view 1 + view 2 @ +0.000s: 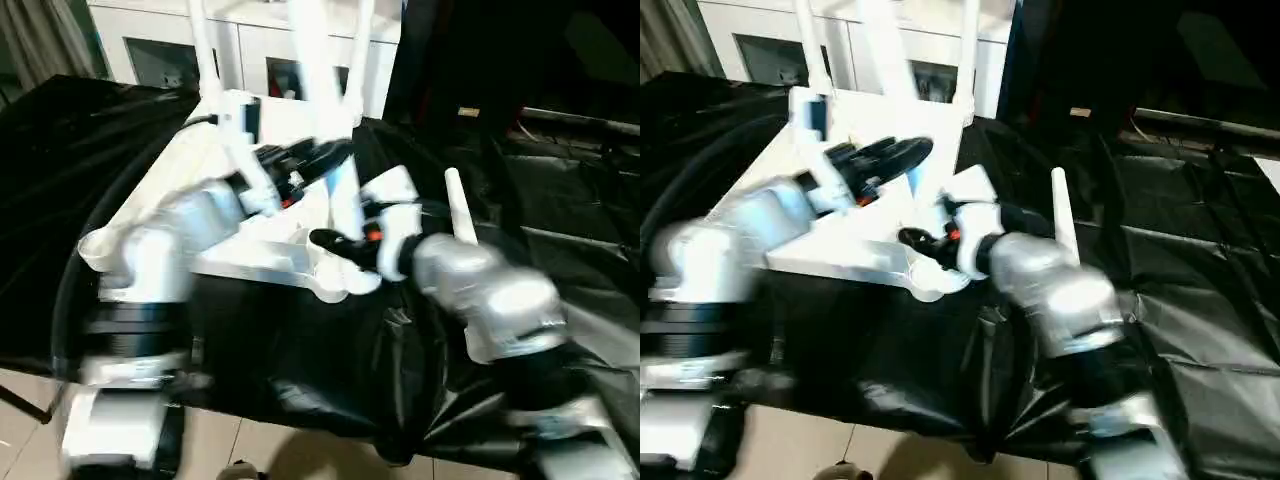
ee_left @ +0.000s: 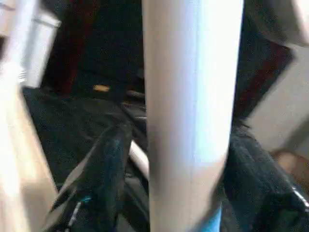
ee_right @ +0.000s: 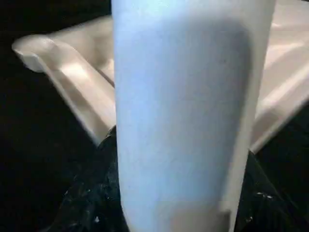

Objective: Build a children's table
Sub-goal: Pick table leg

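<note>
Left eye view: a crinkled, glossy black plastic sheet (image 1: 540, 230) drapes the work surface, its folds catching the light. Behind it stands a white cabinet (image 1: 150, 45) with dark glass door panels.

Upside down on the sheet lies the white plastic rectangular tabletop (image 1: 260, 255), its flat underside framed by a raised rim and rounded corners. White tubular legs rise from it: one far leg (image 1: 203, 45) at the left corner, another far leg (image 1: 362, 50) to the right, and a thick smooth leg (image 1: 322, 70) standing upright near the middle front. A further slim leg (image 1: 459, 208) lies flat on the sheet just beyond the right forearm.

The robot's silver, rounded forearms reach in from both sides. The left gripper (image 1: 310, 160) meets the middle leg from the left; in the left wrist view its black fingers (image 2: 104, 169) flank the white tube (image 2: 190, 121), which runs straight up between them, one finger on each side. The right gripper (image 1: 335, 243) sits lower, at the leg's base beside the tabletop's near corner; in the right wrist view the pale cylinder (image 3: 186, 111) stands between dark fingers (image 3: 91, 193), with the tabletop's ribbed rim (image 3: 63, 82) behind. The left fingers are opening; whether the right pair actually presses the tube cannot be told through the motion blur.
</note>
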